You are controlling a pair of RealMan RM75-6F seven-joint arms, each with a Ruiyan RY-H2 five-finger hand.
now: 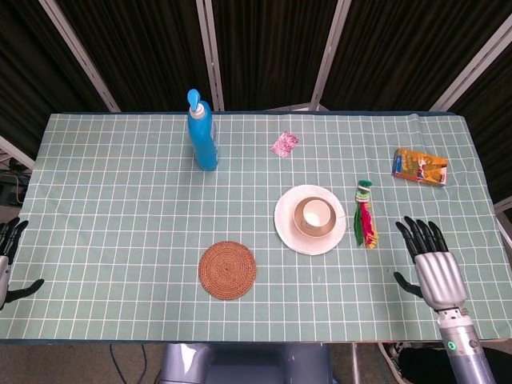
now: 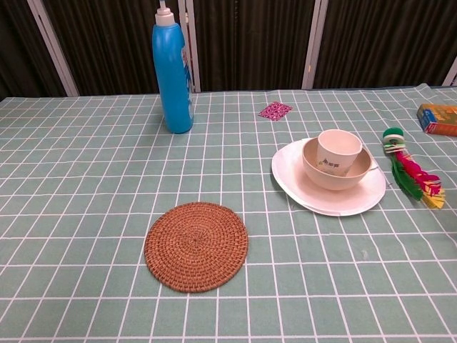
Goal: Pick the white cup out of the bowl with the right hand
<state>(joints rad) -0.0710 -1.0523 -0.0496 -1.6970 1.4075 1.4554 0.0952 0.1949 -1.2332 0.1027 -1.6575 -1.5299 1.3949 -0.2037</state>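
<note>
A white cup point(image 1: 318, 212) point(image 2: 338, 151) stands upright in a beige bowl point(image 1: 305, 226) point(image 2: 316, 174), which sits on a white plate point(image 1: 287, 230) point(image 2: 293, 179) right of the table's middle. My right hand point(image 1: 428, 262) hovers over the table's near right part, fingers spread and empty, well to the right of the bowl. At the far left edge of the head view, over the table's edge, my left hand point(image 1: 10, 256) shows with its fingers apart and nothing in it. The chest view shows neither hand.
A round woven coaster point(image 1: 227, 270) point(image 2: 196, 245) lies near the front. A blue bottle point(image 1: 203, 132) point(image 2: 173, 70) stands at the back. A colourful feathered toy point(image 1: 365, 215) point(image 2: 410, 168) lies between plate and right hand. A pink wrapper point(image 1: 285, 144) and an orange box point(image 1: 419, 167) lie further back.
</note>
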